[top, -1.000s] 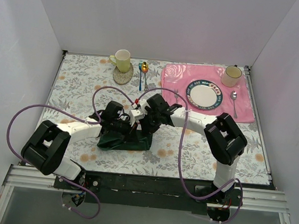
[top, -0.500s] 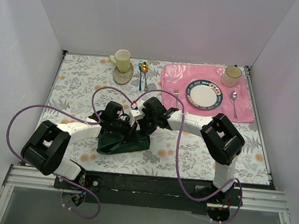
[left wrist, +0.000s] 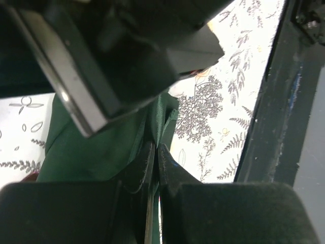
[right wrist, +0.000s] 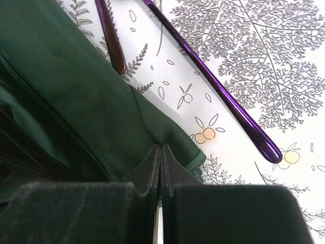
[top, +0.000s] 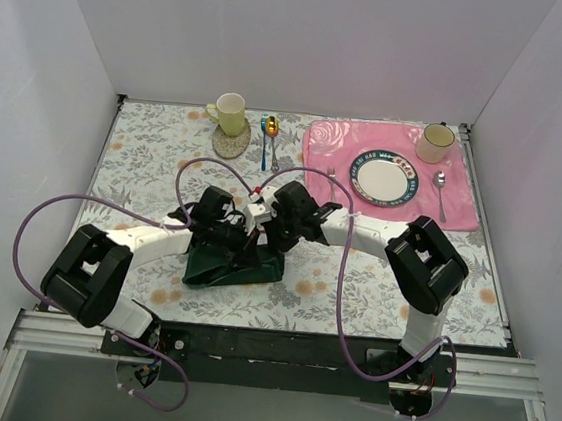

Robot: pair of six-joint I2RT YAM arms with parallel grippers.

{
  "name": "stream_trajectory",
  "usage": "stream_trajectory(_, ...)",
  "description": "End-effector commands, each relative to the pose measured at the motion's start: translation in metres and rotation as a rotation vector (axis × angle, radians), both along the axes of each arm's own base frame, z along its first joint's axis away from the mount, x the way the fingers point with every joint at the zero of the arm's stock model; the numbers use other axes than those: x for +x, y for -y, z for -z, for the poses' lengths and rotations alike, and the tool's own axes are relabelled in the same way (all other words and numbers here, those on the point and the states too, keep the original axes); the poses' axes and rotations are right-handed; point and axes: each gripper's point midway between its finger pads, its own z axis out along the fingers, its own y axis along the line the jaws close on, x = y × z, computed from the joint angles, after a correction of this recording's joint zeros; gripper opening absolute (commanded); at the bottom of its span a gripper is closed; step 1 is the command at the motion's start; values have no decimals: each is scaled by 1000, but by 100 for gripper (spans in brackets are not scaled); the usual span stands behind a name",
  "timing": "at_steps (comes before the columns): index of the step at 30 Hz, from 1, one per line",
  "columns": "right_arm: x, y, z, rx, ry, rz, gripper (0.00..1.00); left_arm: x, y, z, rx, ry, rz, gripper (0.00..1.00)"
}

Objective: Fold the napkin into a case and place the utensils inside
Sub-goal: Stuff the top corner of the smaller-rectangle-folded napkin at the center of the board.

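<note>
While in right pincer (right wrist: 161, 148), napkin (right wrist: 76, 91) beside utensils (right wrist: 219, 97)

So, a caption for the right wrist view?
Right gripper shut on the green napkin, purple utensils lying beside it.

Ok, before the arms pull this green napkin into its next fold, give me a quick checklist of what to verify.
1. Right gripper shut on the napkin edge: ok.
2. Left gripper shut on a napkin fold: ok.
3. Napkin formed into a flat narrow pocket: not ok, it lies bunched between the arms.
4. Long purple handle apart from the cloth: ok.
5. Second purple handle apart from the cloth: cannot tell, its end sits right at the cloth's edge.
6. Pink placemat out of the arms' way: ok, it lies beyond them.
</note>
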Motion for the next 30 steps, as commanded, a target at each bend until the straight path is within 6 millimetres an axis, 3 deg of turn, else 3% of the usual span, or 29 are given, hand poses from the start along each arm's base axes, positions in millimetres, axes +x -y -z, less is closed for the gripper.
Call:
stream_trajectory(1,-7,-4,-22,58,28,-39,1,17,-12,-1,19,-112,-113,0)
stream_trajectory(16,-4,2,-33,105,63,-23,1,22,-27,19,66,-277,-206,0)
stream_trajectory(24,-4,8,-40,127,104,-26,1,40,-38,37,125,-404,-311,0)
stream_trajectory(30,0,13,-40,121,113,-8,1,41,-40,41,130,-473,-330,0)
